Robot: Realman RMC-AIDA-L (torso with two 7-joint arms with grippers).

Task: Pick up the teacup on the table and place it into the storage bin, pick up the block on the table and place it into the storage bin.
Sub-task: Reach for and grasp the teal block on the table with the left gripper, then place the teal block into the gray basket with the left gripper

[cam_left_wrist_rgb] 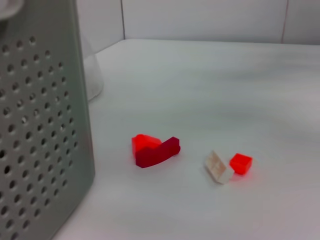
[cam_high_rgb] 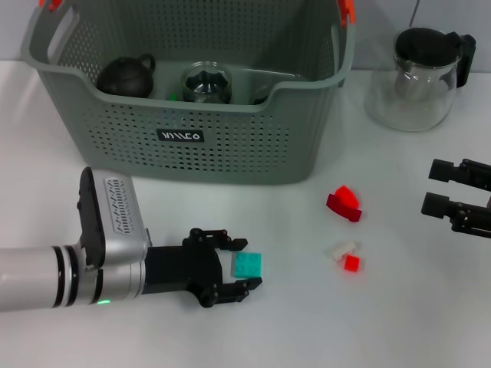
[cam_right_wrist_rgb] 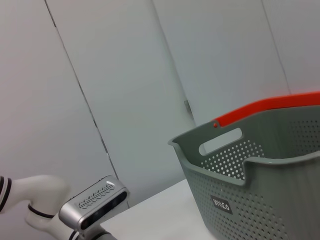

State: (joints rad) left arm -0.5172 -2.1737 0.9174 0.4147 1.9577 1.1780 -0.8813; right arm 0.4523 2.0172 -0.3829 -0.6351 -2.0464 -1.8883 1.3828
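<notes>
Left gripper (cam_high_rgb: 234, 270) is straddling the teal block (cam_high_rgb: 246, 265) near the tabletop's front edge, fingers spread, prob. lining up to pinch. Storage bin (cam_high_rgb: 230, 146) is sitting toward the back edge w/ a glass cup inside; right gripper (cam_high_rgb: 437, 188) is idling open at the right edge.

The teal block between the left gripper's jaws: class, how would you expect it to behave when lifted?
The teal block looks like rigid plastic, so it should hold its shape. Its small size suggests it is light. Its flat faces mean it is unlikely to roll, though smooth plastic might slip in the left gripper, whose jaws stand either side of it.
</notes>
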